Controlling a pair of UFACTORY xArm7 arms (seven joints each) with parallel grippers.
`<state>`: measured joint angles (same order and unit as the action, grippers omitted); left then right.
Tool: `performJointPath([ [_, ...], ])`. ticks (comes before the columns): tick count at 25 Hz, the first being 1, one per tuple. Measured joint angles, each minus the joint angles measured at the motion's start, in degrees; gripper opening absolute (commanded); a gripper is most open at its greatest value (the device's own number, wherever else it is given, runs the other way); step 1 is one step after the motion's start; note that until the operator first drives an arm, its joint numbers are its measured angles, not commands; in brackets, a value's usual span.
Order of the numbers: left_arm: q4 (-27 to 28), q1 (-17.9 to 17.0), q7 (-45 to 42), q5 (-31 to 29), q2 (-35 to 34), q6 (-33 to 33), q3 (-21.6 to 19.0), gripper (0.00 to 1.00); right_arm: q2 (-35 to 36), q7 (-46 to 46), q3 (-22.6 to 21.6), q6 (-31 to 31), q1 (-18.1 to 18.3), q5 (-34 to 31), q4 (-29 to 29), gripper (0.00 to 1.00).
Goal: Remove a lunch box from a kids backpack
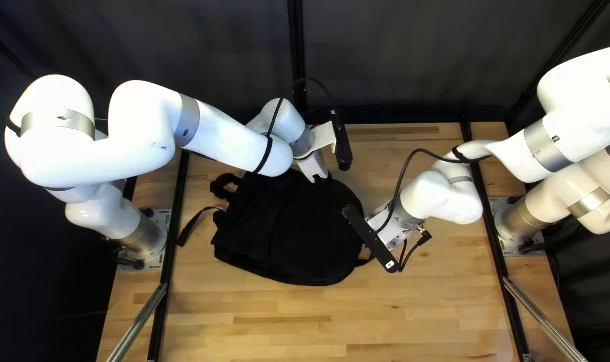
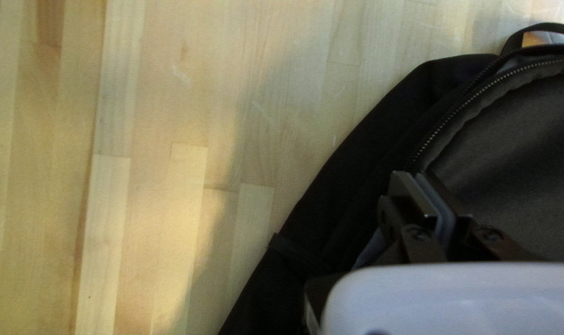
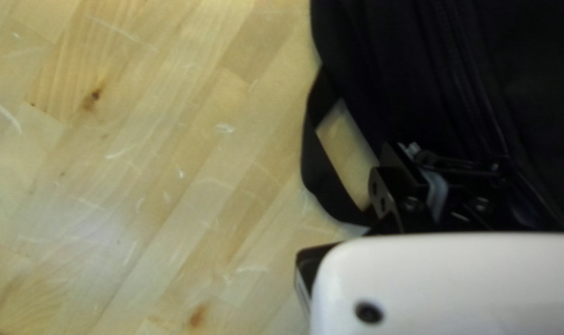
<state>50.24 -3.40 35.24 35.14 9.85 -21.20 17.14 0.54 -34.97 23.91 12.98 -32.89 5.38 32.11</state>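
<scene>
The left tool point(image 1: 320, 175) is right in there, seen from the top left view, down at the far edge of a soft black fabric backpack point(image 1: 291, 228), while the right tool point(image 1: 393, 233) works low beside the bag's right-hand end. The backpack lies flat, left of centre on the pale wood-plank desk point(image 1: 251, 328), with a narrow black strap point(image 1: 196, 223) trailing out from its left side and a dark curtain point(image 1: 184, 40) behind it all. Over to the left wrist view: fingers drawn close together, and they have the backpack's edge pinched, right where a curving zipper with fine pale teeth point(image 2: 461, 105) runs down to the tips. Smooth dark cloth point(image 2: 517, 149) spreads along one side of that zipper, and bare wood shows past the bag's outer edge. Now the right wrist view, and here the fingers are pressed in on a slim black zipper pull point(image 3: 458, 163) at the backpack's seam! A loop of flat black webbing point(image 3: 319, 167) bows out over the desk just beside them.
</scene>
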Motion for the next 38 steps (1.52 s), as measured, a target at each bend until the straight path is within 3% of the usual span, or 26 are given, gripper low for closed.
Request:
performJointPath([
  [29,1.5,-0.7,-2.7,-1.5,0.8,-0.3,0.4,0.0,7.5,-17.3,-6.2,2.6,2.0,19.2,8.7,0.0],
  [38,1.4,-0.2,-1.0,0.6,1.2,-0.2,-0.4,0.0,8.7,-19.6,-7.5,2.9,2.6,21.4,10.5,0.0],
])
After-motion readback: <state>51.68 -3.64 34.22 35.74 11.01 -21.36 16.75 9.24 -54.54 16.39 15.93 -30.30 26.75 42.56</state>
